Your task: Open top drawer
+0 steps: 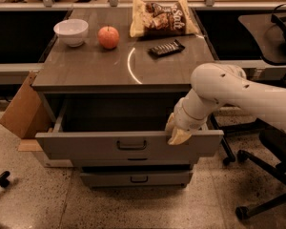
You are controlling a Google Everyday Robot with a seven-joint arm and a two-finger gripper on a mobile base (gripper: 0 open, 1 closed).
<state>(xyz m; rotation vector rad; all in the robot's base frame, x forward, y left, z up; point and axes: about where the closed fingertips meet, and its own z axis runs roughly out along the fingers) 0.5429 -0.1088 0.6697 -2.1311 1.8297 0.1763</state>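
The top drawer (pixel 86 148) is a wide grey drawer with a dark bar handle (pixel 131 145) in the middle of its front. It stands pulled out from the cabinet, and its dark inside shows behind the front. My white arm reaches in from the right. My gripper (pixel 175 129) sits at the upper edge of the drawer front, right of the handle, with a pale fingertip (pixel 178 137) hanging over the front.
A lower grey drawer (pixel 138 178) sits shut below. The cabinet top (pixel 86 68) bears a white bowl (pixel 71 31), an apple (pixel 108 36), a chip bag (pixel 163 17) and a dark bar (pixel 166 47). A cardboard box (pixel 20 109) leans at the left. Office chairs (pixel 271 166) stand at the right.
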